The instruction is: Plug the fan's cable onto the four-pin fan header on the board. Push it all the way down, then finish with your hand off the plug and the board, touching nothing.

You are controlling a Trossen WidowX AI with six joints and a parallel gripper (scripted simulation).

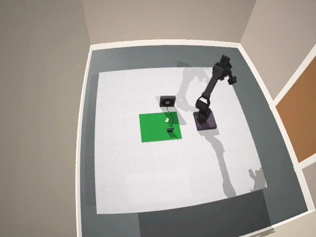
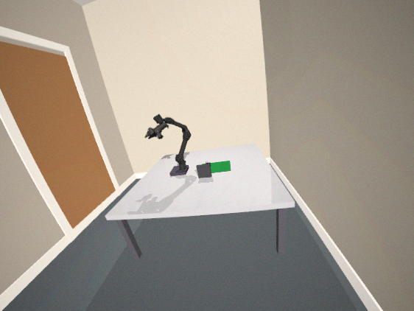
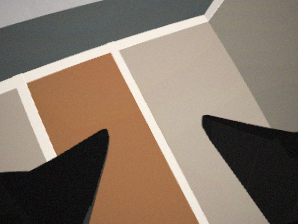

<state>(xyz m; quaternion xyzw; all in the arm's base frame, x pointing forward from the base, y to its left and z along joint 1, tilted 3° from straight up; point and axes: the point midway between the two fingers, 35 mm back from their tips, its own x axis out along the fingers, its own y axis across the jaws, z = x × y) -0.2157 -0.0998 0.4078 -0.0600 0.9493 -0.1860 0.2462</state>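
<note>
The plug [image 1: 167, 120] is lying on the board [image 1: 152, 127], a dark block, and between it and the fan [image 1: 167, 101] just off the board's far edge is a small pale piece that is likely the header, with the cable [image 1: 170, 113] curling from fan to plug. The gripper [image 1: 232, 80] is hanging high, well away from the board on the far side of the arm's base [image 1: 205, 121], fingers spread wide on nothing and pointing at the door [image 3: 100, 150]. From here, a slightly skewed descent risks nudging the small plug aside or snagging the cable; tilted pins could jam.
</note>
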